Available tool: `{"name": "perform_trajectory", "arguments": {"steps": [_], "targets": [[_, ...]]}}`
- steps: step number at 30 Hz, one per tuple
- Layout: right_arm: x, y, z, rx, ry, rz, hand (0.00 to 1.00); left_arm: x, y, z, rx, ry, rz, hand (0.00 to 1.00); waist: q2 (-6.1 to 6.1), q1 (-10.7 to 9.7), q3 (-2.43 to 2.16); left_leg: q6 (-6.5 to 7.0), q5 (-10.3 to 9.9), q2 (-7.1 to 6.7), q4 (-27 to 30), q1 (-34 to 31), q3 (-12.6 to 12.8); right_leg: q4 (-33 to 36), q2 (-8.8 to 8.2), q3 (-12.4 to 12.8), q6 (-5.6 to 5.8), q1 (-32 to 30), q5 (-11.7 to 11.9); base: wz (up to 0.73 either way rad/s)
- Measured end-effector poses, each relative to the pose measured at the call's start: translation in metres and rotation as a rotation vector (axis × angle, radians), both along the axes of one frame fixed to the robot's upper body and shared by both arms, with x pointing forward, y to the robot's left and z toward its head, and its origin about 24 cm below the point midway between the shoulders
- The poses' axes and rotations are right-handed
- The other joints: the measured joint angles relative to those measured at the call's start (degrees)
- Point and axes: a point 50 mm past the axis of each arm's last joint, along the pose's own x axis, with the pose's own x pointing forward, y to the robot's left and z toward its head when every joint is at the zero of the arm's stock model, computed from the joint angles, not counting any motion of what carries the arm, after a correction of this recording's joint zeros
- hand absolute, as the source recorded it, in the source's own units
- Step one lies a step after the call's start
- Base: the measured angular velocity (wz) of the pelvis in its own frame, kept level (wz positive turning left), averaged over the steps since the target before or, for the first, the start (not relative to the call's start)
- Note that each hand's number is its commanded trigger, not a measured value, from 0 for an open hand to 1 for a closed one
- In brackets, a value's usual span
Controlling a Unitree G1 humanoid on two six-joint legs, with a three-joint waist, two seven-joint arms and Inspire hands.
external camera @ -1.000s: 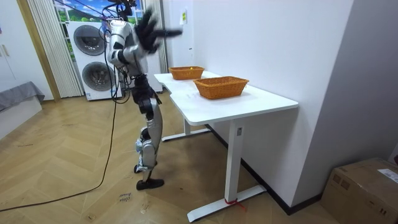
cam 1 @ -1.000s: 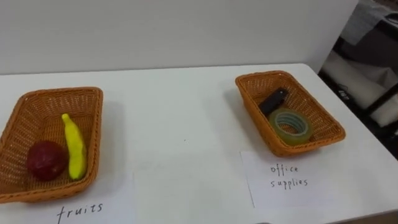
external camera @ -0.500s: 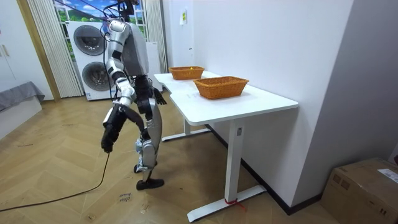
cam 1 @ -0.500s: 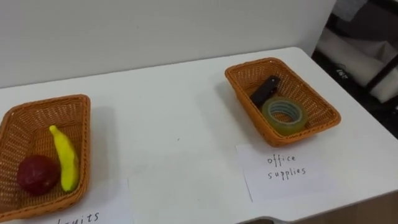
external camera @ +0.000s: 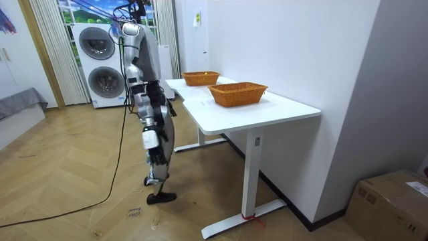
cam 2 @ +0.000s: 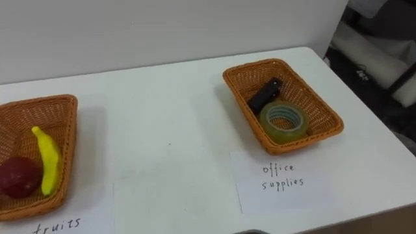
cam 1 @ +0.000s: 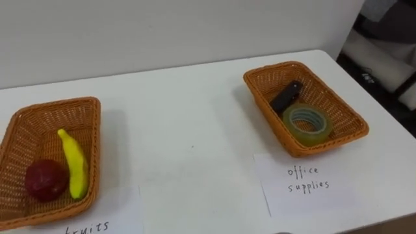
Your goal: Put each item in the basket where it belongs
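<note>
A humanoid robot stands upright on a wood floor, facing the long edge of a white table [cam 1: 188,130]. In the room view its right hand [external camera: 150,142] hangs low beside its thigh, away from the table. From that far off, how open the hand is, or whether it holds anything, cannot be told. Seen from the robot's head, two handwritten paper labels lie at the table's near edge. The fruits label [cam 1: 84,224] is at 7 o'clock and the office supplies label [cam 1: 305,185] at 5 o'clock. Just beyond the fruits label, at 9 o'clock, sits a wicker fruit basket [cam 1: 55,102]. It holds a yellow banana [cam 1: 73,162] lying lengthwise, touching a dark red round fruit [cam 1: 45,180] on its left. At 2 o'clock, well apart from it, sits the office basket [cam 1: 265,110]. Inside, a roll of clear tape [cam 1: 305,135] lies flat at the near end, and a black oblong item [cam 1: 286,97] rests just behind it. A pale wall runs along the table's far edge.
</note>
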Motion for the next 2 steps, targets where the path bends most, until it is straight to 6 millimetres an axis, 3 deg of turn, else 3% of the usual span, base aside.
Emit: {"name": "perform_trajectory", "arguments": {"steps": [2], "targets": [[0.0074, 0.0052, -0.0016, 0.052, -0.022, 0.047, 0.00, 0.0002, -0.0024, -0.0006, -0.007, 0.000, 0.001, 0.00, 0.09, 0.76, 0.06, 0.00, 0.00, -0.03, 0.11, -0.13, -0.78, -0.02, 0.00, -0.33, -0.02, 0.02, 0.01, 0.10]]}}
